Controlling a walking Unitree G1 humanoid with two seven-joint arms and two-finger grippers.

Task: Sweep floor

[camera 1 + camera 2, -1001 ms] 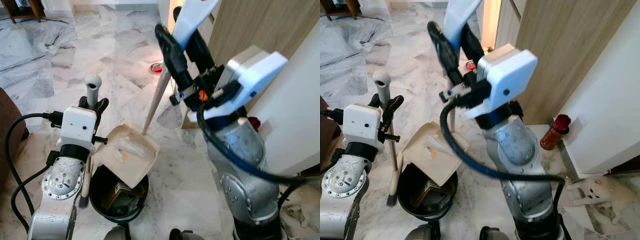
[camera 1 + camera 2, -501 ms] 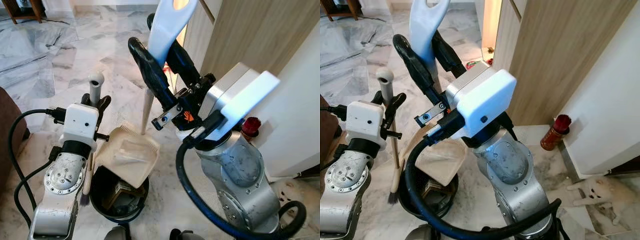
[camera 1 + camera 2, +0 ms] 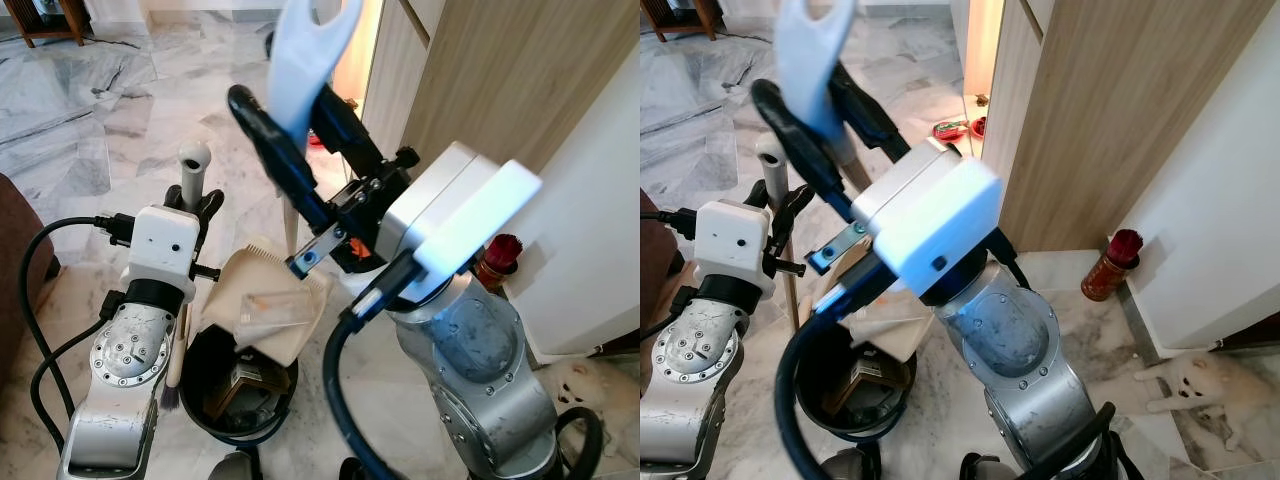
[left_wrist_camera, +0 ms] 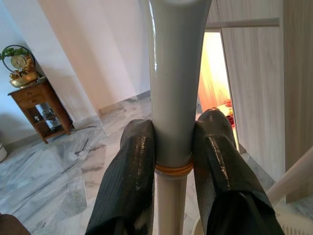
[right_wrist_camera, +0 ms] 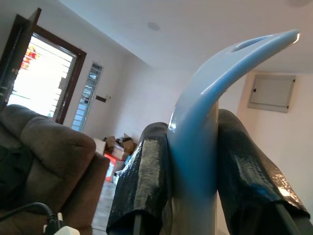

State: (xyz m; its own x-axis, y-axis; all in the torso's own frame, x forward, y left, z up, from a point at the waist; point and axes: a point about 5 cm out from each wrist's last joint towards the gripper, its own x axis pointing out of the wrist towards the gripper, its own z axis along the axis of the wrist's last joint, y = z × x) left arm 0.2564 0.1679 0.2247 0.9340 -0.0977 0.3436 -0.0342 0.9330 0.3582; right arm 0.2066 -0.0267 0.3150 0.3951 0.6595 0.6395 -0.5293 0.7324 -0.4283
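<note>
Left pincer (image 4: 172,147): closed on the grey brush handle (image 3: 190,178), which stands upright.
Brush bristles (image 3: 168,402): hang beside the black bin (image 3: 205,388).
Dustpan (image 3: 262,312): beige, tilted above the bin's mouth.
Right pincer (image 5: 193,161): grips the white dustpan handle (image 3: 303,60), raised high.
Floor (image 3: 110,110): grey marble.
Red bottle (image 3: 1111,264): stands on the floor beside the wooden panel.
</note>
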